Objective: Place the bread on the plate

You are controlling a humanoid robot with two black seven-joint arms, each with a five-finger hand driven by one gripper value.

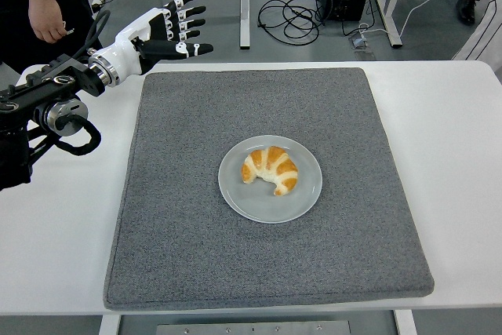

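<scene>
- Bread [271, 169]: a croissant, lying on the plate [302, 202] mid-mat [196, 272].
- Left hand [169, 30]: raised at the far left corner, fingers spread, holding nothing.
- Handling: likely light, flaky, crushable; hold gently across its thick middle.

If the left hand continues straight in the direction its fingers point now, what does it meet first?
Probably nothing: the left hand points right, raised near the far edge of the grey mat. Depth is unclear.

Bread [271, 169] on plate [243, 198], mid-mat [180, 217]
</scene>
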